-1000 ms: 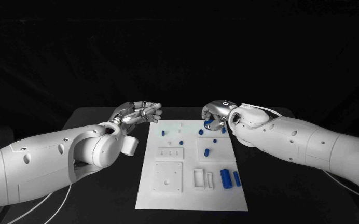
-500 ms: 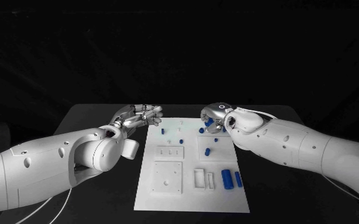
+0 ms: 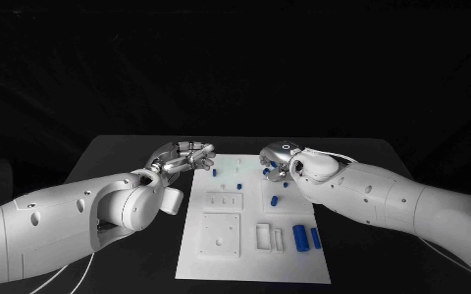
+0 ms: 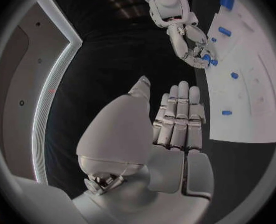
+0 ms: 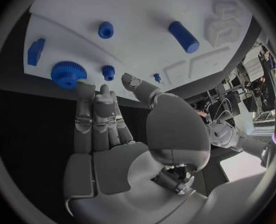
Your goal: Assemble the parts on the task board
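Observation:
The white task board (image 3: 246,267) lies lengthwise in the middle of the black table. My right hand (image 3: 278,158) hovers low over its far right part. In the right wrist view its fingers (image 5: 94,119) are stretched out, the thumb stands apart, and one fingertip touches a blue gear (image 5: 68,73) lying near the board's edge (image 5: 138,10); nothing is gripped. My left hand (image 3: 182,156) hangs over the table just off the board's far left corner, fingers (image 4: 178,117) straight and side by side, holding nothing. A thick blue cylinder (image 3: 299,236) and a thin blue bar (image 3: 315,237) lie near right.
Small blue pegs stand on the board at the far left (image 3: 214,171), mid (image 3: 239,186) and right of centre (image 3: 273,200). A square raised plate (image 3: 221,233) sits near left. My right forearm (image 3: 382,195) crosses beside the board's right edge; my left forearm (image 3: 108,209) lies left of it.
The camera has shifted a little. My right hand has moved slightly left and lower over the board's far end. The left hand has hardly moved.

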Motion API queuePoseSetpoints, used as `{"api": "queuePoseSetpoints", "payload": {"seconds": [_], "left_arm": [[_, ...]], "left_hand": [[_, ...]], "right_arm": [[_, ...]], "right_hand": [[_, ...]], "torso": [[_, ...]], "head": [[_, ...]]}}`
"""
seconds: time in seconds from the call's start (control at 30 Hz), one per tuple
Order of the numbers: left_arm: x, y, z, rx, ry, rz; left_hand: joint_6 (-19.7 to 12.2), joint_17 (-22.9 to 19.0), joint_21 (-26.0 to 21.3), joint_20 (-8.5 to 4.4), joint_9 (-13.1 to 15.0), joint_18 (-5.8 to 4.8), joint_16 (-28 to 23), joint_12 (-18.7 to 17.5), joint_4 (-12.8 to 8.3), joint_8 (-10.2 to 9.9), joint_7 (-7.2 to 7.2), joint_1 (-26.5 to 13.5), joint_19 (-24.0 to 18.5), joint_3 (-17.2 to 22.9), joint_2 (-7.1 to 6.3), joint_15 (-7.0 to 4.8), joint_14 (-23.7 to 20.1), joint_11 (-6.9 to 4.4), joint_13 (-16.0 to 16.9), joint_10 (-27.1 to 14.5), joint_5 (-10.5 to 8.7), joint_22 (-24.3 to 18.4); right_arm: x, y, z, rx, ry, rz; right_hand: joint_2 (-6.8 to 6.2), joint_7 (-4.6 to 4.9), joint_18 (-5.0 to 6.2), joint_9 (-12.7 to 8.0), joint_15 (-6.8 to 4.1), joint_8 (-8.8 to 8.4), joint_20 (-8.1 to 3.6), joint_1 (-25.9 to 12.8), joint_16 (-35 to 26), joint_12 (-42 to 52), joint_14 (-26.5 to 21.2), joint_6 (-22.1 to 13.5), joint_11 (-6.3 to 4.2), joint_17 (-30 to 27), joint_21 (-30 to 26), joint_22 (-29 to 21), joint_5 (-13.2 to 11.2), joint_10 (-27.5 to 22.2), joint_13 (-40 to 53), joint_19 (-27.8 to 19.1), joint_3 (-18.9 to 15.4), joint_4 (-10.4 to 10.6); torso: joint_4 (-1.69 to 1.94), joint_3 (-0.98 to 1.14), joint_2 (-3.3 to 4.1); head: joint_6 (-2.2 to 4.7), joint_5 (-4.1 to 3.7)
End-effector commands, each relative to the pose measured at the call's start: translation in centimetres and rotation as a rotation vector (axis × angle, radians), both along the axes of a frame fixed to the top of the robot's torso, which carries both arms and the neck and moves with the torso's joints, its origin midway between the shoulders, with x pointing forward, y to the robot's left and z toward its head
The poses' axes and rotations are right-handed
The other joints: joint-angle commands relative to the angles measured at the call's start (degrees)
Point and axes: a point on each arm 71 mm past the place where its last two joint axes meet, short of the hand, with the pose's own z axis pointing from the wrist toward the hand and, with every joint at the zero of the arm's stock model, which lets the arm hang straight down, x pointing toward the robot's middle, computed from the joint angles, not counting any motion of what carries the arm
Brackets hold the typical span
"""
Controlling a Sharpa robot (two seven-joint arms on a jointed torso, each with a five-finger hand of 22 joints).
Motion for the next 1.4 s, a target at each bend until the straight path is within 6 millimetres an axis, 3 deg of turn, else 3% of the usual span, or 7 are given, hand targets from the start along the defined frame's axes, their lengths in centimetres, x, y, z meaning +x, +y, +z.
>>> {"api": "queuePoseSetpoints", "payload": {"seconds": [0.03, 0.17, 0.8, 1.27, 1.4], "left_arm": [[-0.09, -0.28, 0.17, -0.016, -0.003, -0.018], [-0.13, -0.04, 0.18, -0.014, -0.001, -0.014], [-0.06, -0.01, 0.15, -0.015, 0.003, -0.015], [-0.03, -0.04, 0.11, -0.013, 0.007, -0.018], [-0.02, -0.05, 0.10, -0.013, 0.008, -0.018]], "left_hand": [[0.35, 0.05, -0.34, -0.16, -0.08, 0.75, -0.11, -0.06, 0.18, 0.19, 0.68, 0.45, -0.01, -0.14, 0.00, 0.18, -0.11, -0.19, 0.06, 0.40, 0.02, 0.91], [0.36, 0.04, -0.35, -0.15, -0.09, 0.75, -0.15, -0.07, 0.19, 0.20, 0.68, 0.47, -0.04, -0.22, 0.01, 0.20, -0.15, -0.19, 0.05, 0.41, 0.00, 0.90], [0.35, 0.04, -0.42, -0.07, -0.18, 0.73, -0.28, -0.15, 0.25, 0.22, 0.69, 0.47, -0.14, -0.56, 0.10, 0.28, -0.27, -0.18, 0.02, 0.41, -0.17, 0.89], [0.35, 0.05, -0.43, -0.06, -0.22, 0.73, -0.31, -0.18, 0.25, 0.23, 0.69, 0.48, -0.15, -0.69, 0.13, 0.28, -0.26, -0.18, 0.01, 0.42, -0.30, 0.89], [0.34, 0.06, -0.43, -0.07, -0.23, 0.74, -0.31, -0.19, 0.24, 0.23, 0.69, 0.50, -0.14, -0.71, 0.14, 0.28, -0.25, -0.19, 0.01, 0.41, -0.32, 0.89]], "right_arm": [[-0.04, -0.02, -0.31, -0.021, 0.002, 0.000], [0.08, -0.47, -0.65, -0.038, 0.003, -0.018], [-0.02, -0.90, -0.18, -0.015, -0.066, -0.036], [-0.12, -0.46, -0.25, -0.010, -0.051, -0.024], [-0.16, -0.38, -0.17, 0.004, -0.054, -0.024]], "right_hand": [[-0.37, -0.20, 1.80, 0.09, 0.28, -0.19, -1.81, 0.17, 0.27, -0.14, -0.85, 0.41, -0.17, -0.14, 0.24, 1.32, -0.40, 0.57, 0.06, 1.21, 0.14, 0.20], [0.04, -0.39, 1.80, 0.24, -0.01, 0.05, -1.85, 0.26, 0.62, 0.13, -0.95, 1.11, -0.47, -0.52, 0.55, 1.32, -1.05, 1.48, 0.30, 1.12, 0.39, 0.23], [0.26, -0.69, 1.80, 0.43, -0.45, 0.25, -1.86, 0.20, 1.32, 0.29, -1.09, 2.28, -0.93, -1.45, 1.27, 1.29, -1.57, 2.82, 0.73, 1.04, 1.47, 0.70], [0.56, -1.18, 1.80, 0.82, -1.34, 0.72, -2.27, -0.09, 2.00, 1.03, -1.30, 4.32, -1.85, -2.66, 3.53, 1.51, -2.27, 5.44, 2.05, 1.67, 1.98, 0.47], [0.43, -1.32, 1.80, 0.90, -1.57, 0.77, -2.30, -0.66, 2.15, 1.18, -1.34, 4.76, -2.08, -2.97, 4.09, 1.47, -2.50, 6.01, 2.51, 1.47, 1.94, 0.75]], "torso": [[0.15, -0.08, 0.43], [0.03, -0.08, 0.77], [-0.21, -0.01, 1.81], [-0.16, -0.02, 2.11], [-0.22, -0.11, 2.15]], "head": [[0.07, -0.05], [-0.09, 0.00], [0.76, 0.16], [0.74, 0.24], [0.87, 0.21]]}}
